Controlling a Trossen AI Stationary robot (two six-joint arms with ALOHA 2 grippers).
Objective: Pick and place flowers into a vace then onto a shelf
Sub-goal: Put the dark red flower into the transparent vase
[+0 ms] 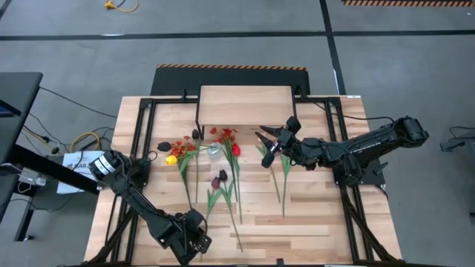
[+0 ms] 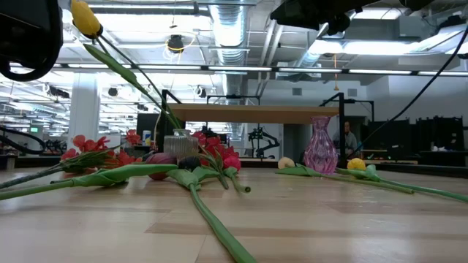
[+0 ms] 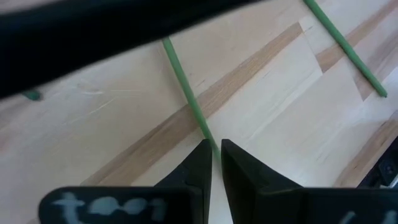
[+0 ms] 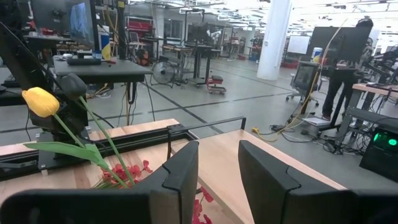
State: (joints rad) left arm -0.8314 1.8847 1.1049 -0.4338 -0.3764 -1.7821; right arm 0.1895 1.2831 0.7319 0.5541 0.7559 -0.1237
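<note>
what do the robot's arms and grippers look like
Both arms are dark, jointed segments with black cabling along them. The left gripper has two black wedge-shaped fingers above a plate with pale lettering. The right gripper has two broad, flat black fingers.

Left gripper [image 3: 216,155] pinched closed low; right gripper [image 4: 217,168] raised, parted

Flowers [image 1: 223,167] strewn mid-table, shelf [image 1: 246,106] at far edge behind them, vases in front of the shelf
</note>
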